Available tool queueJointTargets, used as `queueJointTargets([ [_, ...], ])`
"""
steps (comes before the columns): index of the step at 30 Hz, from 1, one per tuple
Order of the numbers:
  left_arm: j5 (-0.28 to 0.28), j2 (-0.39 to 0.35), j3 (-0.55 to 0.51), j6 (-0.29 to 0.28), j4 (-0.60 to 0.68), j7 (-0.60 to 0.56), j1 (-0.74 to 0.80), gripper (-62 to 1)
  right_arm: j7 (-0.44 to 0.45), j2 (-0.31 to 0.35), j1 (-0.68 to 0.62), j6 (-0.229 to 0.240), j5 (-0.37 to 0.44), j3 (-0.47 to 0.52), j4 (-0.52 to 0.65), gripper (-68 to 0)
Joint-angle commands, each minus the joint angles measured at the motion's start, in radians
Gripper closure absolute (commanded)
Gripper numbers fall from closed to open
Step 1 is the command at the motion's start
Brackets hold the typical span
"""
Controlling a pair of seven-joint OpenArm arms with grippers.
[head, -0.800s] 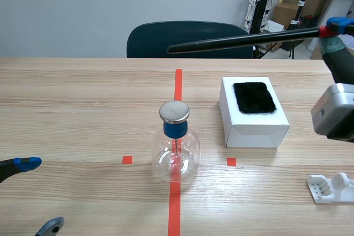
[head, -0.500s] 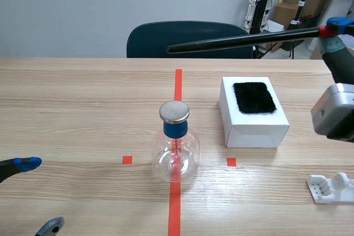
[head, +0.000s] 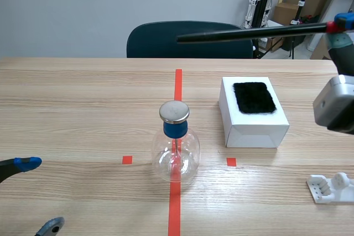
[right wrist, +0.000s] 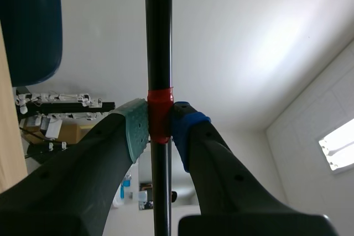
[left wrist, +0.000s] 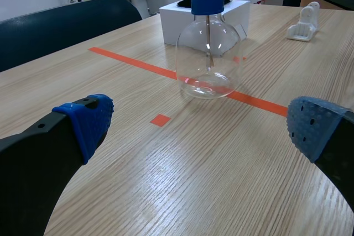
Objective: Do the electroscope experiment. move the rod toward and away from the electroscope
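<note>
The electroscope [head: 176, 143] is a clear glass flask with a blue neck and a metal disc on top, standing on the red centre line. It also shows ahead of my open left gripper [left wrist: 199, 128] as the flask [left wrist: 208, 53]. My right gripper [head: 338, 27] is raised at the far right, shut on a long black rod [head: 249, 32] at its red band. The rod runs nearly level to the left, high above the table, its tip behind and above the electroscope. In the right wrist view the rod [right wrist: 159, 42] sits pinched between the pads [right wrist: 138, 128].
A white box [head: 253, 113] with a black fur patch on top stands right of the electroscope. A white plastic stand [head: 331, 187] lies at the near right. A dark blue chair [head: 188, 40] is behind the table's far edge.
The right gripper has risen slightly and drawn back to the right, so the rod's tip sits higher and farther right, away from the electroscope. The left arm has not moved.
</note>
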Motion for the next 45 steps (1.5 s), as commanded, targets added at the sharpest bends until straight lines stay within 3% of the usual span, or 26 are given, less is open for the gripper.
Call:
queueJointTargets([
  [1, -0.013, -0.006, 0.0, -0.002, 0.013, -0.05, -0.003, -62.3, -0.027, 0.008, 0.043, -0.011, 0.006, 0.014, 0.025, 0.1],
  [8, -0.013, -0.006, 0.0, -0.002, 0.013, -0.05, -0.003, -62.3, -0.053, 0.04, 0.105, 0.074, -0.047, 0.0, 0.025, 0.1],
  [19, -0.013, -0.006, 0.0, -0.002, 0.013, -0.05, -0.003, -62.3, -0.101, 0.058, 0.179, 0.074, -0.246, -0.124, 0.025, 0.1],
  [26, -0.013, -0.006, 0.0, -0.002, 0.013, -0.05, -0.003, -62.3, -0.126, 0.049, 0.178, 0.074, -0.351, -0.153, 0.004, 0.1],
  [36, -0.013, -0.006, 0.0, -0.002, 0.013, -0.05, -0.003, -62.3, -0.128, 0.023, 0.178, 0.074, -0.432, -0.156, -0.064, 0.1],
  [45, -0.013, -0.006, 0.0, -0.002, 0.013, -0.05, -0.003, -62.3, -0.121, 0.016, 0.178, 0.071, -0.441, -0.157, -0.068, 0.1],
])
